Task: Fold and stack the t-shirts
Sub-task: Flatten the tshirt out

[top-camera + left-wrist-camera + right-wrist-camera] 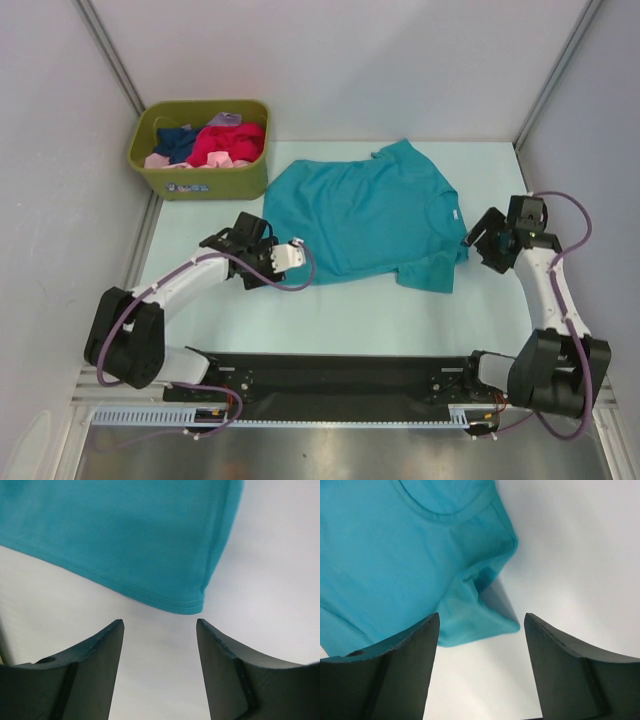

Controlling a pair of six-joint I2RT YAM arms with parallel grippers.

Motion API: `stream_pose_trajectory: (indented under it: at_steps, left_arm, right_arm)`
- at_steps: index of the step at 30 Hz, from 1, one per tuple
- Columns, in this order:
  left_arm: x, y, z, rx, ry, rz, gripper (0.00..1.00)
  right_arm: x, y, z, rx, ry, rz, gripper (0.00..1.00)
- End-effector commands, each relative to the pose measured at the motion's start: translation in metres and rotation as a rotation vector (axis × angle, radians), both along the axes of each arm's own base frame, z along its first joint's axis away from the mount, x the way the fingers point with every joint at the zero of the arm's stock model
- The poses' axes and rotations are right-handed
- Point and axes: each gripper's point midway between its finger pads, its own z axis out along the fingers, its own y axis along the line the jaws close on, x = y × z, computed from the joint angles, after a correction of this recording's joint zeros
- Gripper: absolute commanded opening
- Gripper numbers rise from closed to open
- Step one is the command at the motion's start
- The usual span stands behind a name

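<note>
- The pale bench [400, 320] takes up the middle of the overhead view, with both arm bases along its bottom edge
- A teal-blue t-shirt [370, 215] lies spread out and unfolded at the centre of the bench; its neckline points toward the right of the frame and its hem toward the left, with one sleeve pointing to the top and the other rumpled at the lower right
- The left arm [180, 285] reaches from the lower left toward the hem side of the shirt, and the right arm [550, 290] comes up from the lower right toward the neckline side
- An olive-green plastic bin [200, 183] stands in the upper left, just beside the upper hem corner of the spread shirt; I cannot tell whether they touch
- A loose heap fills the bin: a magenta-red shirt [232, 140] on the right, a navy shirt [178, 140] in the middle, a pale pink shirt [157, 160] at the lower left and a scrap of lavender shirt [228, 119] at the top edge
- The left hand [159, 625] is open, its two dark fingers spread wide with nothing between them; a stitched hem corner of the teal cloth lies flat on the bench just beyond the tips
- The right hand [482, 617] is also open and grips nothing; the turned-over sleeve lies just ahead of its fingers, and the neckline shows at the top of that wrist view
</note>
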Motion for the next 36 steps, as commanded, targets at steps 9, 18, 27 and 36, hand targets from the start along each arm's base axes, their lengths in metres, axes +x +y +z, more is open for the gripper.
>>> stream_pose_trajectory:
  at_steps: [9, 18, 27, 36]
  left_arm:
    - [0.002, -0.009, -0.029, -0.005, -0.010, 0.014, 0.56]
    - [-0.008, -0.015, -0.044, -0.034, 0.039, 0.039, 0.04]
    - [-0.012, -0.021, -0.017, -0.107, 0.070, 0.118, 0.00]
    - [-0.067, -0.005, 0.025, -0.126, 0.106, 0.062, 0.00]
  right_arm:
    - [-0.043, 0.034, -0.081, 0.107, 0.192, -0.010, 0.66]
    - [-0.031, 0.042, -0.106, 0.160, 0.200, 0.011, 0.40]
    - [-0.062, 0.027, -0.069, 0.162, 0.167, -0.108, 0.00]
    - [-0.156, 0.047, 0.022, 0.311, 0.050, -0.427, 0.00]
